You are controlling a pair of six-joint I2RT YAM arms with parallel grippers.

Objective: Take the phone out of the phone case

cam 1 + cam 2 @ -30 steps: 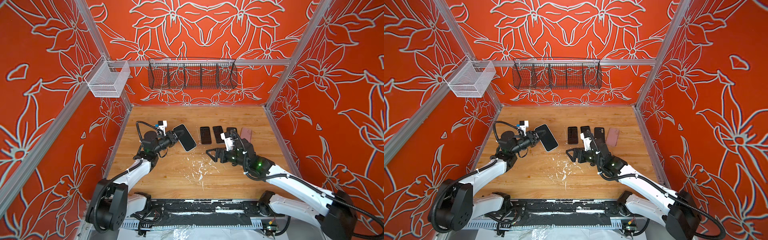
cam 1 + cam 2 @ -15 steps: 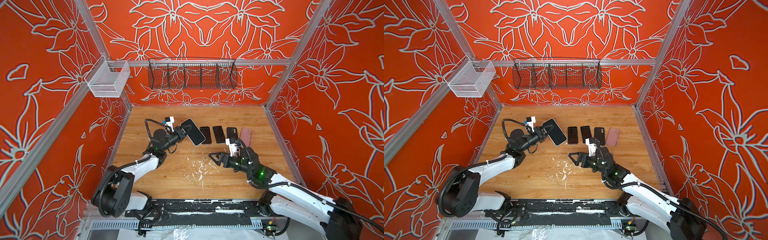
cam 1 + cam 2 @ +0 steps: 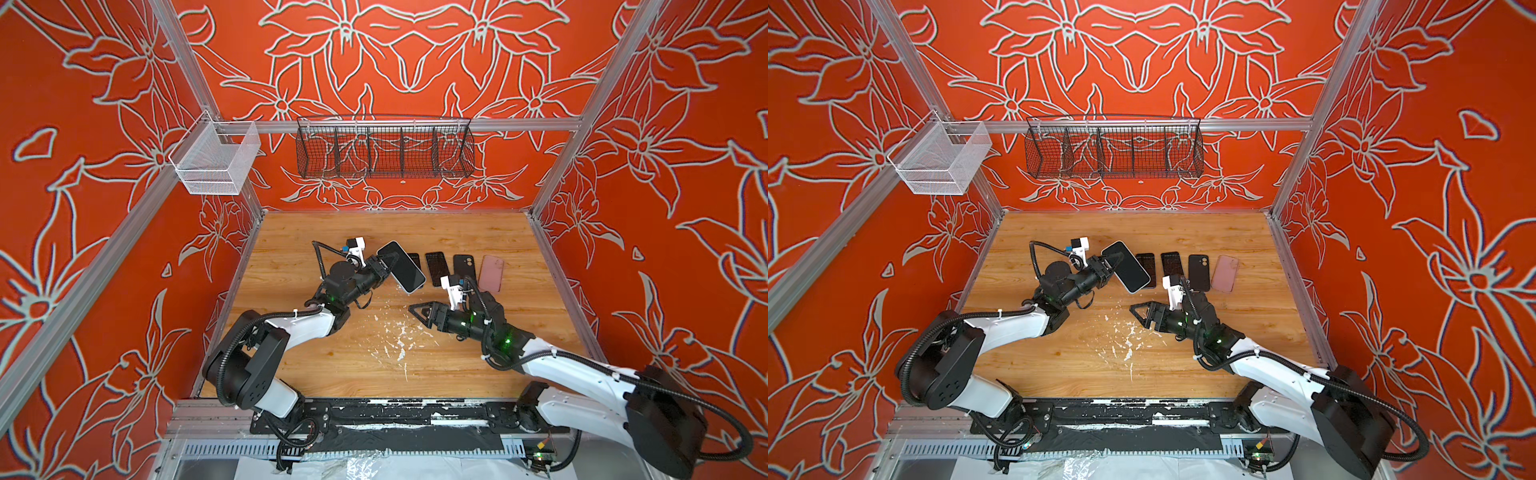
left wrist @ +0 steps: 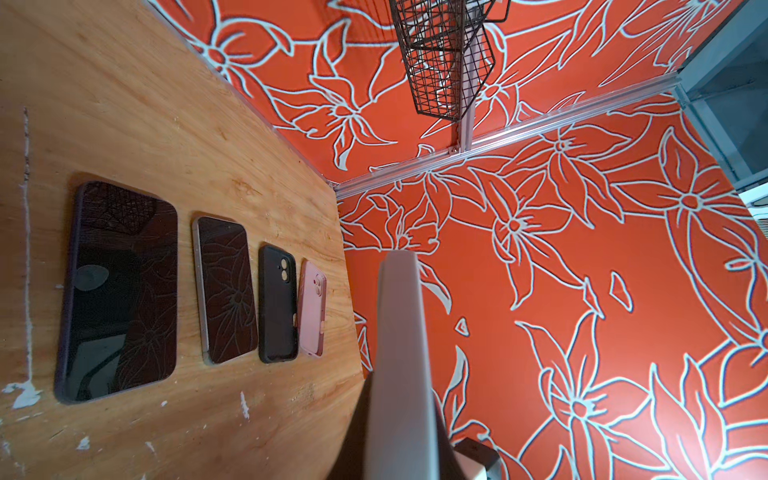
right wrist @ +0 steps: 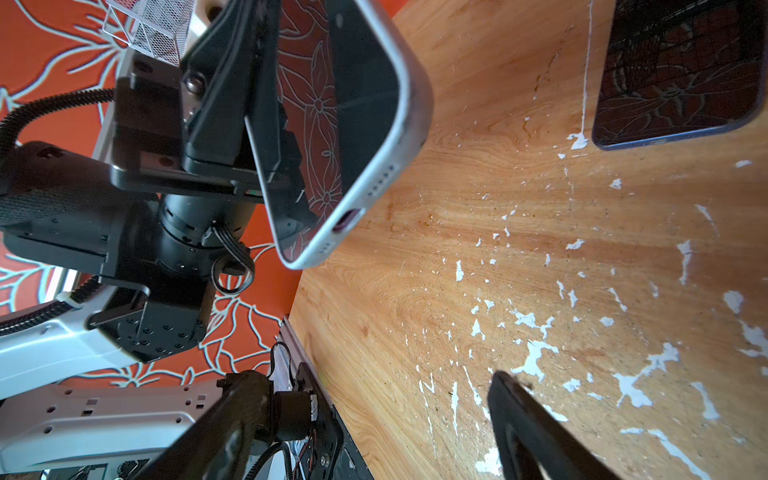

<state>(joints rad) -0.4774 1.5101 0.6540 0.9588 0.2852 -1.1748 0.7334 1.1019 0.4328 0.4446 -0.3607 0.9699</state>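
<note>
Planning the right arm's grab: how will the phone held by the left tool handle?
Probably stiff: the phone juts from the left tool without sagging. Likely slippery: its glossy screen mirrors the wall pattern. Rounded edges may escape a pinch.

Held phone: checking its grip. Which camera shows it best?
Right wrist view: the held phone close up, left end effector shut on it, ports visible. Both top views show it nearly whole but small; left wrist view shows only its edge.
</note>
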